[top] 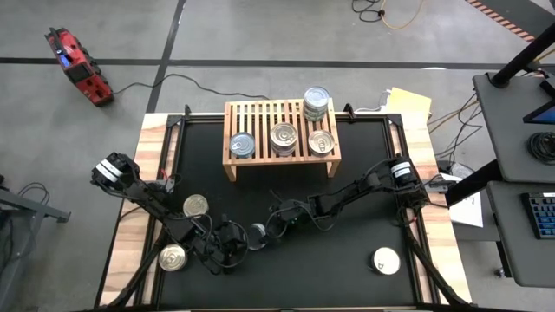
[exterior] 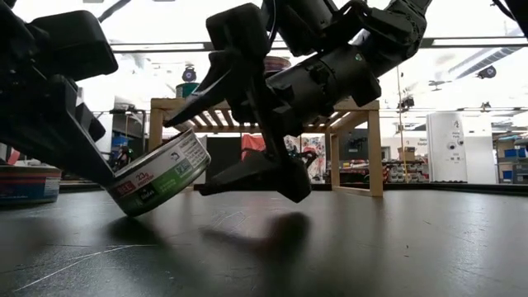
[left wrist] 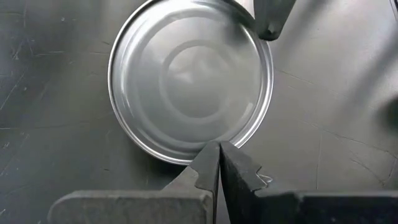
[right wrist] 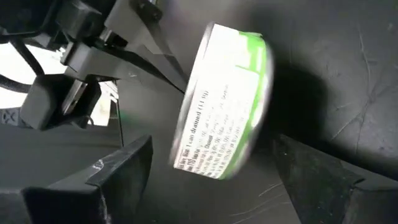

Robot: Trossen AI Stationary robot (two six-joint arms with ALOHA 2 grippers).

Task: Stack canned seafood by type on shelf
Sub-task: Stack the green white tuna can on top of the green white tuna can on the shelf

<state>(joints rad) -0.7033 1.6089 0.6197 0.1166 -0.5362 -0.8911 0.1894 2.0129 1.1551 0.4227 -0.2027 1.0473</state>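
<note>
Right end effector [exterior: 239, 148] hangs at the lower centre of the high view with its fingers spread wide, one above and one below, not gripping anything. Just left of it a green-labelled can [exterior: 158, 175] sits tilted on its edge on the black desk [exterior: 396, 247], propped against the left end effector [left wrist: 219, 163], whose fingers are pressed together with their tips at the can's silver rim. One right fingertip [left wrist: 268, 22] reaches the can's far rim in the left wrist view.

Lower left of the high view, two more cans [top: 195, 205] [top: 173, 257] lie beside the left arm; a white-lidded can [top: 386, 260] sits alone at lower right, with open mat around it.

Farther back, at upper centre, the wooden shelf [top: 260, 117] carries two single cans and a stacked pair along its front and another stacked pair [top: 316, 101] at its right rear corner.
</note>
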